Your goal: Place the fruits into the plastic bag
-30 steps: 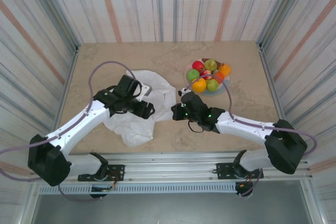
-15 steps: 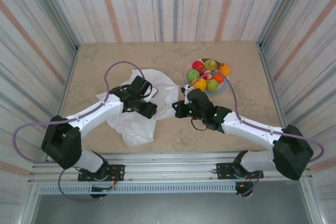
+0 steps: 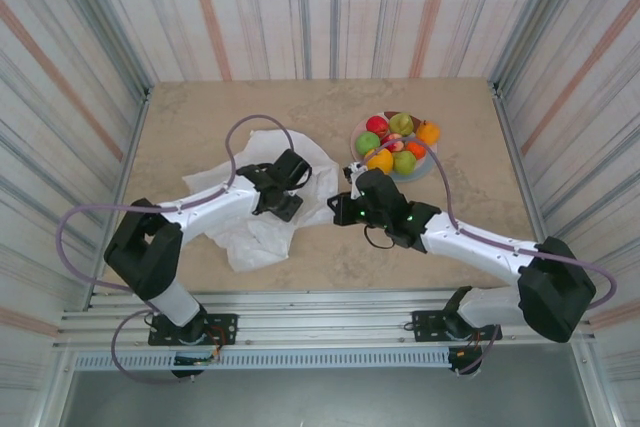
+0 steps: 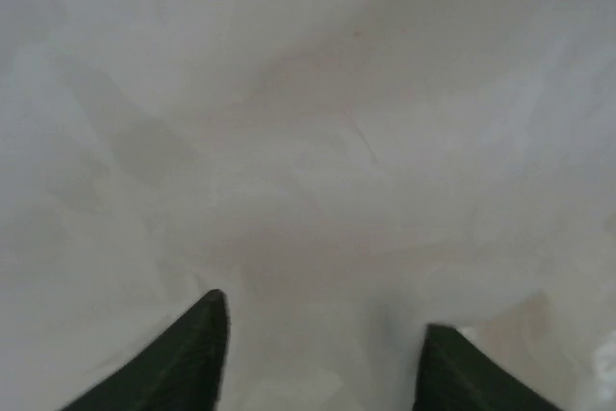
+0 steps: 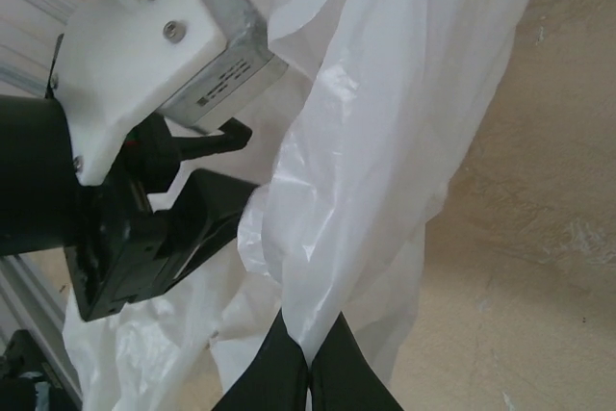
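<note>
The white plastic bag lies crumpled on the table left of centre. My right gripper is shut on its right edge; in the right wrist view its fingertips pinch a fold of the film and hold it up. My left gripper sits over the bag's right part, close to the right gripper. In the left wrist view its jaws stand apart with blurred white film just ahead of them. The fruits, green, red, orange and yellow, are piled on a plate at the back right.
The left gripper's black body and white camera mount are very near the right fingers. Bare beige table lies right of the bag. Striped walls enclose the table; a metal rail runs along the near edge.
My left arm has reached further right across the bag toward the right gripper, and its jaws have narrowed. My right gripper rose slightly, still pinching the bag.
</note>
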`<action>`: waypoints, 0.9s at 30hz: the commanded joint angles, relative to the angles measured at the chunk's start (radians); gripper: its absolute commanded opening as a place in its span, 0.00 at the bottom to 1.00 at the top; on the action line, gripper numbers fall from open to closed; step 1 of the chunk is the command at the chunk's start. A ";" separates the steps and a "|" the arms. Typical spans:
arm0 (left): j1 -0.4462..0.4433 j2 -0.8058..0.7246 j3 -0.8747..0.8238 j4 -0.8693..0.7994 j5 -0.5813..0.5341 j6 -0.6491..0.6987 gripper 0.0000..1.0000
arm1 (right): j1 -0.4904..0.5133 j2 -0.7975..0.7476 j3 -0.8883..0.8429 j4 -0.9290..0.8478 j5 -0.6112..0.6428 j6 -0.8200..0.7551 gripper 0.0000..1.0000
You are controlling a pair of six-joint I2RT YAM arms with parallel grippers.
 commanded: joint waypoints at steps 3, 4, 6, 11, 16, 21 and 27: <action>-0.003 -0.012 0.057 0.004 0.001 -0.004 0.19 | -0.018 0.039 0.062 -0.055 -0.013 -0.072 0.00; -0.001 -0.023 0.062 0.001 0.012 0.004 0.15 | -0.020 0.050 0.082 -0.078 -0.006 -0.091 0.00; 0.017 -0.060 0.087 -0.031 0.048 0.021 0.04 | -0.020 0.082 0.145 -0.155 0.023 -0.158 0.00; 0.141 -0.179 0.150 -0.120 0.263 0.029 0.00 | -0.020 0.187 0.333 -0.377 0.168 -0.331 0.00; 0.307 -0.269 0.179 -0.148 0.501 -0.029 0.00 | -0.047 0.281 0.476 -0.425 0.239 -0.395 0.00; 0.421 -0.318 0.181 -0.122 0.660 -0.090 0.00 | -0.102 0.387 0.635 -0.431 0.205 -0.365 0.03; 0.465 -0.308 0.165 -0.016 0.679 -0.203 0.00 | -0.117 0.513 0.823 -0.509 0.211 -0.375 0.25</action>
